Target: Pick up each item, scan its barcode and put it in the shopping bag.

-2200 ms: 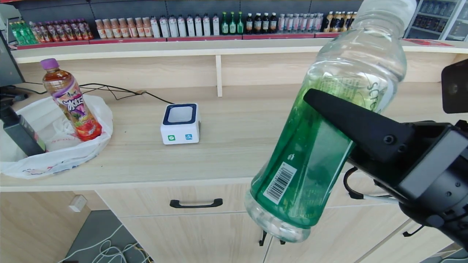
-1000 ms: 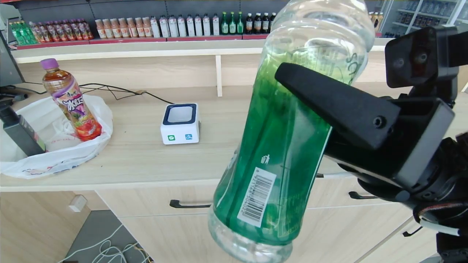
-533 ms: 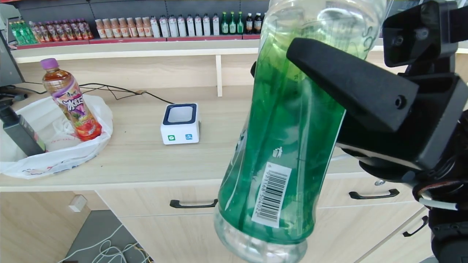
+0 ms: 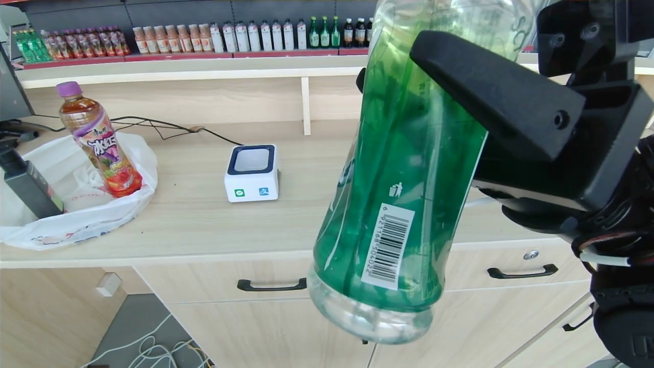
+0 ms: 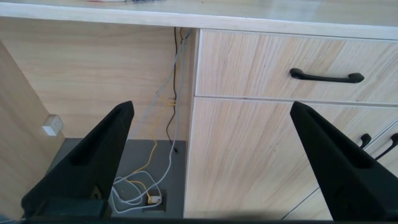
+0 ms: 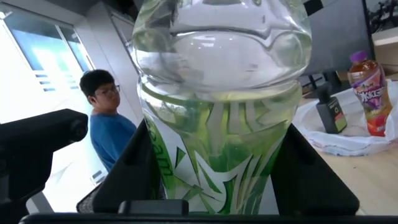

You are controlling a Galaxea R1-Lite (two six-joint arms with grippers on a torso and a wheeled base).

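Clamping a tilted clear plastic bottle with a green label, barcode below the grip, the right gripper holds it aloft; the left gripper gapes wide before pale wooden drawers.

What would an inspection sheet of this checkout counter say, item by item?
Surface: light wooden counter, drawers below.
Job's things: green bottle held up off the counter, barcode facing the head camera; white scanner on the counter; tea bottle leaning in the shopping bag at the counter's left end.
Also bagged: dark bottle at the bag's left side.
Grippers: right gripper, fingers shut on the green bottle; left gripper open, empty, low before the drawers.
Cables: black cable on the counter behind the scanner; loose wires on the floor.
Surroundings: shelf of bottled drinks behind the counter.
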